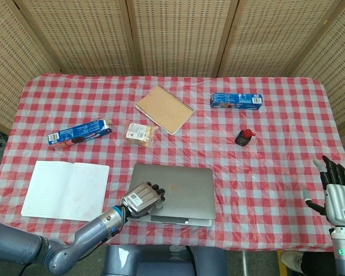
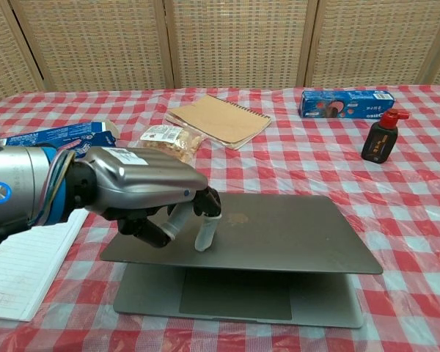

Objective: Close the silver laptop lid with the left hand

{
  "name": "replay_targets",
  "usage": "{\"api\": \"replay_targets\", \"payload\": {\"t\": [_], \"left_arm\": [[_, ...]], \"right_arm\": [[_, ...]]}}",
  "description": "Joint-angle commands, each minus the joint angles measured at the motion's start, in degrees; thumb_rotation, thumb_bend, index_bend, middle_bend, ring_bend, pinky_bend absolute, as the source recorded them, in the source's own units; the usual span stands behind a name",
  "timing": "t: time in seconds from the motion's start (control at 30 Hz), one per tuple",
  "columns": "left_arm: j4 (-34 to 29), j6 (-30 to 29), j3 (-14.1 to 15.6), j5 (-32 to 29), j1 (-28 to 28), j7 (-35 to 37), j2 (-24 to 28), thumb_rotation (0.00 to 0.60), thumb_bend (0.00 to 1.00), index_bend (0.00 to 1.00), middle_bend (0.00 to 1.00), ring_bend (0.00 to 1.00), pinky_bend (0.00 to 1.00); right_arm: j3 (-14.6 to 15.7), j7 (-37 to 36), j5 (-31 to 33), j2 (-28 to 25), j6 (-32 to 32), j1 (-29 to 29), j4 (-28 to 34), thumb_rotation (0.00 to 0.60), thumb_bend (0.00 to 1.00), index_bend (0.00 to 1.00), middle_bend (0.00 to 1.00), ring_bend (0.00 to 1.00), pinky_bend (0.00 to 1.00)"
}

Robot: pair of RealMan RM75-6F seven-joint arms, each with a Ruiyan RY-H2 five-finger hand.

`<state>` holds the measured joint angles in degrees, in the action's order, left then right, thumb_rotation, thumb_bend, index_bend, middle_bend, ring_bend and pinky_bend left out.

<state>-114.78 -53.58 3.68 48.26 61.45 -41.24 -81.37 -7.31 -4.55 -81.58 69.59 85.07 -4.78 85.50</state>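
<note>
The silver laptop (image 1: 181, 190) (image 2: 279, 235) lies near the table's front edge, its lid folded down almost flat, with a narrow gap left above the base in the chest view. My left hand (image 1: 142, 199) (image 2: 143, 194) presses on the lid's near left part, fingertips (image 2: 204, 238) touching the metal, nothing held. My right hand (image 1: 335, 192) hovers at the far right edge of the head view, over the table's right edge, fingers spread and empty.
An open white notebook (image 1: 65, 188) lies left of the laptop. Behind it are a blue cookie box (image 1: 79, 133), a snack packet (image 1: 140, 133), a brown notebook (image 1: 164, 108), another blue box (image 1: 236, 100) and a small dark bottle with a red cap (image 1: 244, 137).
</note>
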Motion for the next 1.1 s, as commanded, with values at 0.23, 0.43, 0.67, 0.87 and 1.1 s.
{"api": "replay_targets", "payload": {"t": [0.23,0.43,0.67,0.87,1.1], "left_arm": [[2.46,-0.01,1.64,-2.32,0.05,-1.95,-2.95,0.600,1.00,0.48,0.28,0.26,0.37],[3.82,0.10,2.41,-3.05,-0.22,-2.14,-4.27,0.600,1.00,0.48,0.28,0.26,0.37],[4.25,-0.25,2.68,-2.65,-0.60,-1.98,-4.45,0.600,1.00,0.47,0.27,0.26,0.36],[3.93,-2.48,2.45,0.00,-2.38,-0.34,-3.98,0.600,1.00,0.38,0.16,0.19,0.30],[3.19,-14.01,2.73,9.39,-9.29,2.98,-3.08,0.600,0.53,0.03,0.00,0.00,0.15]], "right_arm": [[-0.11,-0.21,0.25,-0.01,-0.19,-0.02,-0.10,0.600,0.62,0.02,0.00,0.00,0.00],[-0.14,-0.30,0.13,0.03,-0.01,0.00,-0.20,0.600,0.62,0.02,0.00,0.00,0.00],[-0.10,-0.21,0.01,-0.01,0.10,0.04,-0.08,0.600,0.62,0.02,0.00,0.00,0.00],[-0.08,-0.21,-0.18,0.00,0.25,0.06,0.00,0.600,0.62,0.02,0.00,0.00,0.00],[-0.07,-0.38,-0.70,0.05,0.84,0.14,-0.18,0.600,0.62,0.02,0.00,0.00,0.00]]}}
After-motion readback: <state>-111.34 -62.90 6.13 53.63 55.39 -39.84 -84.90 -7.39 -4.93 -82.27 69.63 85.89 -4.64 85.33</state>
